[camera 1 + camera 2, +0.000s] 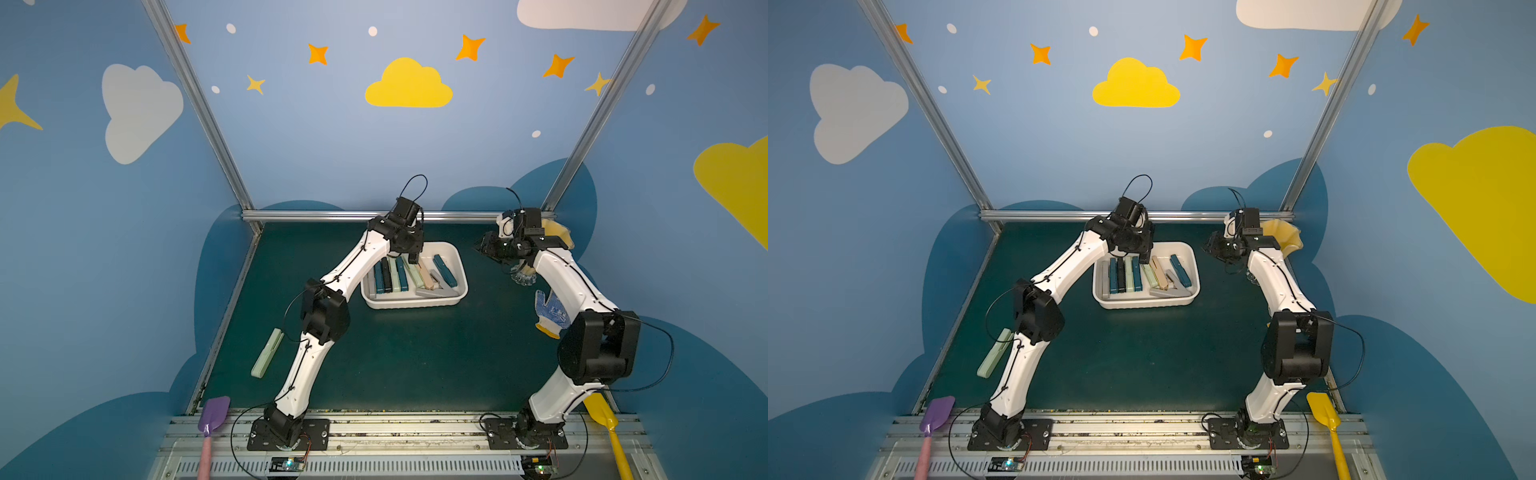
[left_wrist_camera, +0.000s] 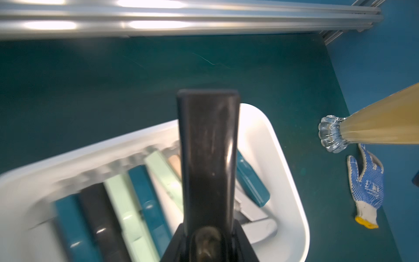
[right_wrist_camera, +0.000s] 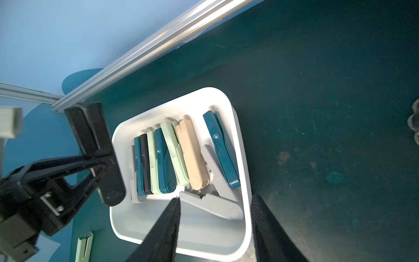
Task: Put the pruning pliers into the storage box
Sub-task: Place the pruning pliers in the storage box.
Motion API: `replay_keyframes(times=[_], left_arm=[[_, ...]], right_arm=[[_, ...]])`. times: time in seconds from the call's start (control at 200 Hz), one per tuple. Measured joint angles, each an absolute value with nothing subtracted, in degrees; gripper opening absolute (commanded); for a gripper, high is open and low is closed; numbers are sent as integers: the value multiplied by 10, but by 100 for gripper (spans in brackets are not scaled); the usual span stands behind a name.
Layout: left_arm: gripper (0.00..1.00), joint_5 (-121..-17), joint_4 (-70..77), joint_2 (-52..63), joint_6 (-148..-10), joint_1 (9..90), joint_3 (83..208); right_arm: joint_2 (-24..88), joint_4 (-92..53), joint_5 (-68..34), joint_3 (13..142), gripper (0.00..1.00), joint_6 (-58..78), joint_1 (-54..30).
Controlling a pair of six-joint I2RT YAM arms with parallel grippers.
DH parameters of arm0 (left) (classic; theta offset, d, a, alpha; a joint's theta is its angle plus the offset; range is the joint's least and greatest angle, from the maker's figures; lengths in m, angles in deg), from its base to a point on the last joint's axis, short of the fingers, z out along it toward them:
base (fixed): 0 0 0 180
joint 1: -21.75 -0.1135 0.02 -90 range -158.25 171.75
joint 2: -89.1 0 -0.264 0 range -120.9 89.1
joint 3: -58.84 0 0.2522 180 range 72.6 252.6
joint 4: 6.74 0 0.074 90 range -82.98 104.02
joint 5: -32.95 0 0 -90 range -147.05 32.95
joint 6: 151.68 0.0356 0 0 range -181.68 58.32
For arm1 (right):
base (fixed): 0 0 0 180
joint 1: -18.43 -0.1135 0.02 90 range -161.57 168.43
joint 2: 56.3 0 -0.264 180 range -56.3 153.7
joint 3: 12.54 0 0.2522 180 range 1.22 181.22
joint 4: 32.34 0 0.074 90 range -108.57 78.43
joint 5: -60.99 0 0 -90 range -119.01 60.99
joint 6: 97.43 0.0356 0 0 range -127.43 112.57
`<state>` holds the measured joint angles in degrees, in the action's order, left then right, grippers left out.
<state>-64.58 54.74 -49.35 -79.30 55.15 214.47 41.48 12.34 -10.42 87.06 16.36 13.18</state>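
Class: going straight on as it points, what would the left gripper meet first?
Probably the pruning pliers lying in the storage box; the black pliers in the left gripper would touch first, depth unclear.

Bright overhead light. White glare burns along the aluminium rail (image 2: 154, 23) in the left wrist view, where the storage box (image 2: 272, 147) smears with blur and the close black pliers (image 2: 208, 147) shows a sheen. Both top views bow at the edges; worktop (image 1: 415, 353) shadows are soft.
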Motion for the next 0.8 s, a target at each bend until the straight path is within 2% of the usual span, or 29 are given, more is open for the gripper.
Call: replay_keyframes(times=[0.2,0.796], left_arm=[[28,-643,558,-554,-863,595,2205],[34,-618,519,-603,-1024,621,2173]], right_arm=[[407,120,-94,841,48,164,143],[374,95,-76,790,48,172,157]])
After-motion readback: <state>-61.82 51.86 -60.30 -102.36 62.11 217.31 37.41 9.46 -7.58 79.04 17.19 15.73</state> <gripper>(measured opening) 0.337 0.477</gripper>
